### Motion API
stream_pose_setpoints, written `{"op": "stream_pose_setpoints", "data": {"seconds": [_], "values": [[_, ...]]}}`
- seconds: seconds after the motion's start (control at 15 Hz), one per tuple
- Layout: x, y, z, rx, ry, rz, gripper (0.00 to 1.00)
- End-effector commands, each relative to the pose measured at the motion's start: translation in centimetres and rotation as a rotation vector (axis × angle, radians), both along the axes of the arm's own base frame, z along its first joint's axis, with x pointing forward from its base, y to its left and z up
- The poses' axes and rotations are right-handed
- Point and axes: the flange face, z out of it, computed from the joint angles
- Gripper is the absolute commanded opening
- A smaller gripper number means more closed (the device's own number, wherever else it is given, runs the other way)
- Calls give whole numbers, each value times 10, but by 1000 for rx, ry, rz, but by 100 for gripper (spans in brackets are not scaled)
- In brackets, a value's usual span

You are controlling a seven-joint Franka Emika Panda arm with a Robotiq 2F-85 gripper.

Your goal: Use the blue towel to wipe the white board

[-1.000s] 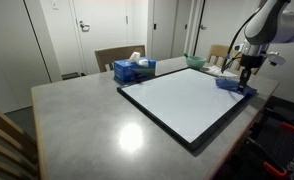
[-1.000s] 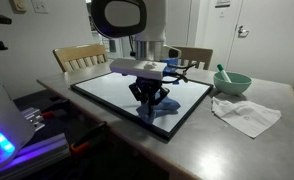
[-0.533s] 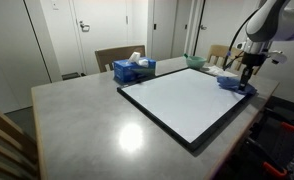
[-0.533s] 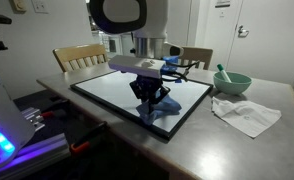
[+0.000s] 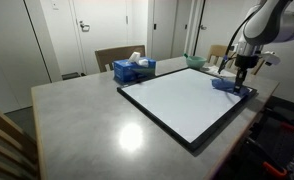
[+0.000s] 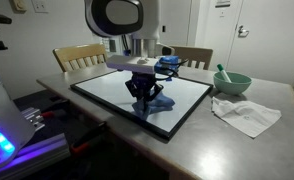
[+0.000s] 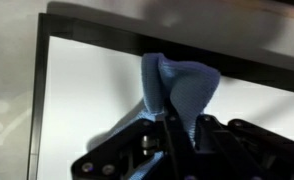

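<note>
The white board (image 5: 187,100) with a black frame lies flat on the grey table in both exterior views (image 6: 107,88). The blue towel (image 5: 227,86) rests bunched on the board near its black edge and also shows in an exterior view (image 6: 155,105) and the wrist view (image 7: 177,85). My gripper (image 5: 239,74) points straight down and is shut on the towel's top, pressing it on the board; it shows in an exterior view (image 6: 144,92) and the wrist view (image 7: 172,125).
A blue tissue box (image 5: 134,68) stands beside the board. A green bowl (image 6: 232,81) and a crumpled white cloth (image 6: 244,113) lie on the table (image 5: 77,115). Wooden chairs (image 6: 77,57) stand around it.
My gripper has held the blue towel in about the same place on the board.
</note>
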Motion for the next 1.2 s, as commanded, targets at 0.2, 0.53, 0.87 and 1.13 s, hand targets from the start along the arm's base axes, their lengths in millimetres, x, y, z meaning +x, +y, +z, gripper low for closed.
{"op": "stream_pose_setpoints", "data": {"seconds": [0.2,0.53,0.87,1.13], "values": [[8,49,-4,-11,45,15,3],[13,90,-3,15,89,66,3],[19,133,-6,29,122,157,3],[22,162,-8,42,126,211,3]]}}
